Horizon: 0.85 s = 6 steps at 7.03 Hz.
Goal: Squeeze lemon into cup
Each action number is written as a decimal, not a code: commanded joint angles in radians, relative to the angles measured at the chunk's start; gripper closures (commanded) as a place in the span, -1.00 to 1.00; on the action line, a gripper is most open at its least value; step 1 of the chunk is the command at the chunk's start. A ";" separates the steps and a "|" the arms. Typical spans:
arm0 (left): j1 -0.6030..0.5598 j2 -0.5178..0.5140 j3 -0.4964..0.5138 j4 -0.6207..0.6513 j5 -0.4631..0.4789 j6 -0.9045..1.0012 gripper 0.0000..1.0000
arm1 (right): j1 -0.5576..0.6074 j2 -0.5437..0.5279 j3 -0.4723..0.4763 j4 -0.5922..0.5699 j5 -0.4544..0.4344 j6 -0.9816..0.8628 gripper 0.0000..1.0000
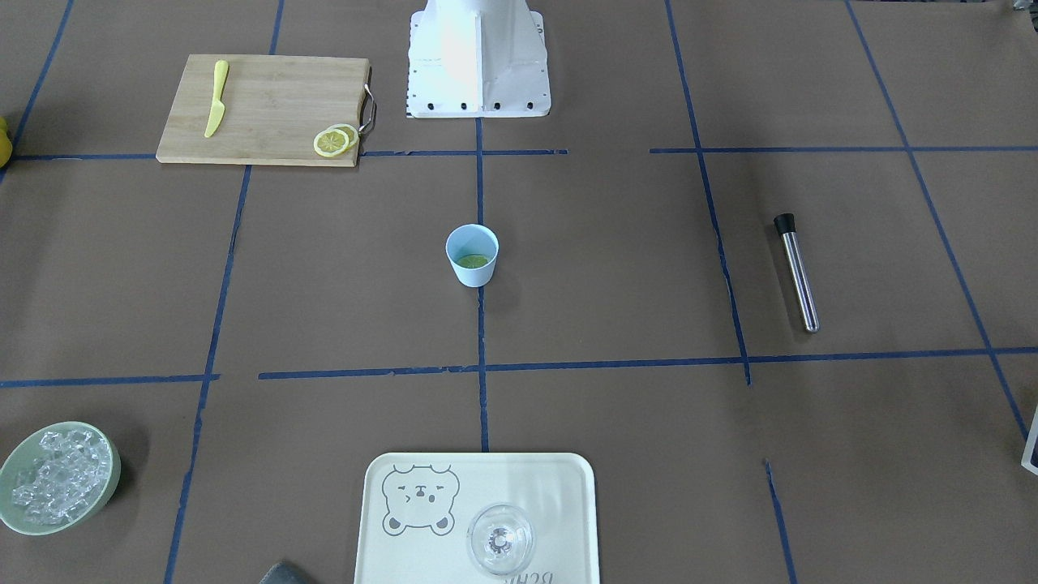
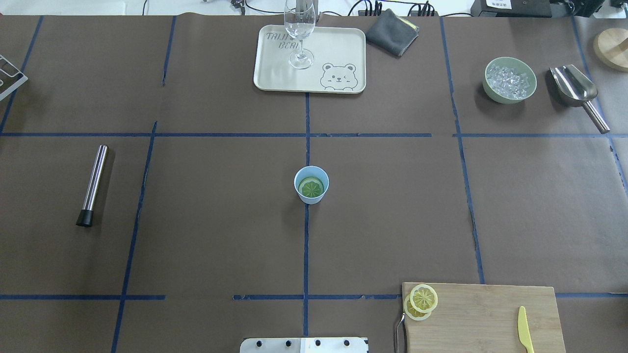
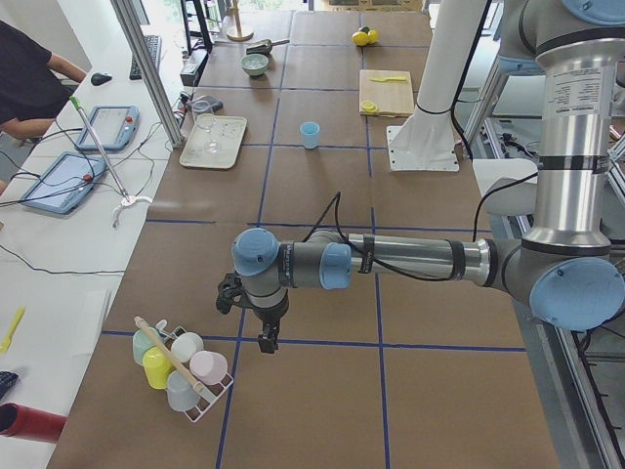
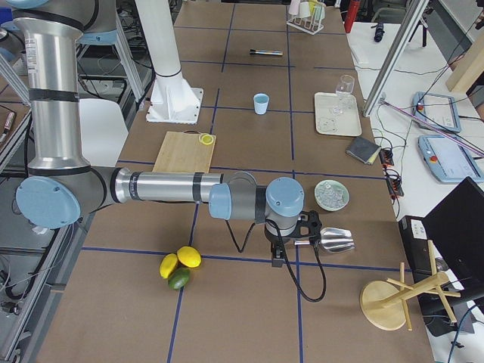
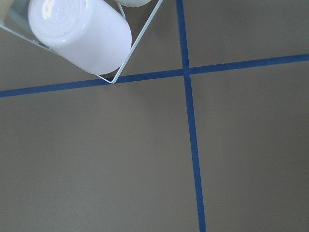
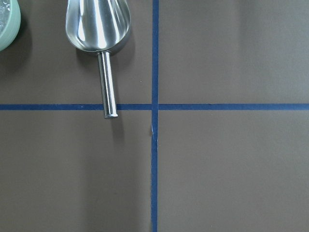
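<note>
The pale blue cup [image 2: 311, 176] stands at the middle of the table, also seen from the front [image 1: 472, 272]. A greenish round slice [image 2: 311, 188] lies flat inside it. Two lemon slices [image 2: 422, 300] overlap at the corner of the wooden cutting board [image 2: 481, 318], also in the front view [image 1: 335, 140]. My left gripper [image 3: 265, 342] hangs far off beside a cup rack; it is open. My right gripper [image 4: 277, 257] hangs near the metal scoop, far from the cup; it is open. Neither wrist view shows fingers.
A yellow knife [image 2: 524, 329] lies on the board. A tray [image 2: 338, 44] holds a clear glass [image 2: 299, 29]. A green bowl of ice [image 2: 509, 80], a scoop [image 6: 99, 24], a grey cloth [image 2: 391, 32] and a steel rod [image 2: 93, 184] lie around. The rack's white cup [image 5: 79, 36] sits to one side of the left wrist.
</note>
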 commanded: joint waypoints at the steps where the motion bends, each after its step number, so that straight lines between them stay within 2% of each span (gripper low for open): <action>1: 0.000 0.000 0.000 0.000 0.000 0.001 -1.00 | 0.000 0.002 0.000 0.000 0.001 0.001 -1.00; 6: 0.000 0.003 0.001 -0.018 0.000 0.001 -1.00 | 0.000 0.002 0.003 0.000 0.001 -0.002 -1.00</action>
